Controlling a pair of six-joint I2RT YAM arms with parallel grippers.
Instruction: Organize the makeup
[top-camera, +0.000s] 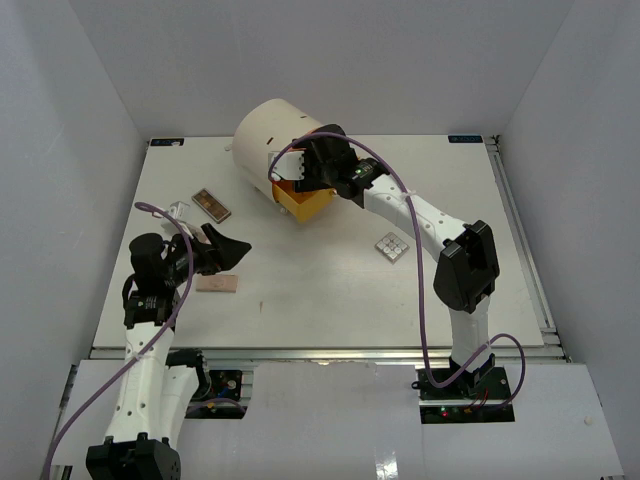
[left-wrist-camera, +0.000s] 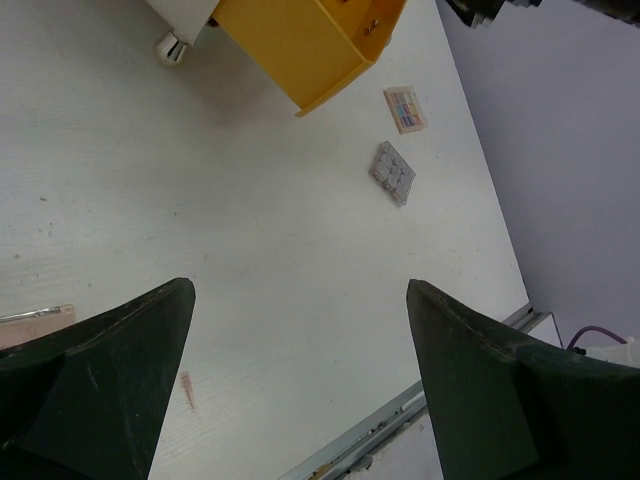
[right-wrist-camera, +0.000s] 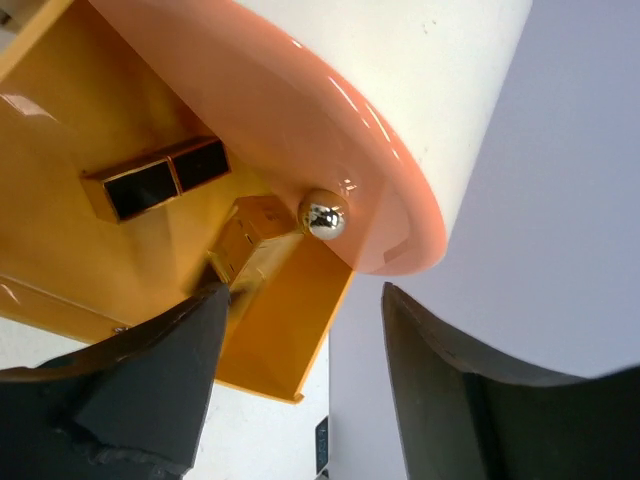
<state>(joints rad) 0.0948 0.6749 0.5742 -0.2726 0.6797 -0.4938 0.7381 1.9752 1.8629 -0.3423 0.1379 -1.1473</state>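
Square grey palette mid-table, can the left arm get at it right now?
Probably yes: the left gripper is open and empty, and only bare table lies between it and the square grey palette, though the right arm stands close.

**Soft overhead light, glare at the drawer**

Bright, diffuse light is falling from above across the white table (top-camera: 330, 300). In the top view the arms and the cream drawer unit (top-camera: 265, 135) are casting only faint, soft-edged shadows. In the left wrist view the left gripper (left-wrist-camera: 300, 287) is showing as two near-black, underexposed wedges, and the yellow drawer (left-wrist-camera: 300, 50) is throwing a pale shadow. In the right wrist view the unit's glossy rim (right-wrist-camera: 340, 140) is catching streaks of glare, the chrome knob (right-wrist-camera: 323, 213) is flashing a hot highlight, and the right gripper (right-wrist-camera: 302, 292) is blurring softly in the foreground.
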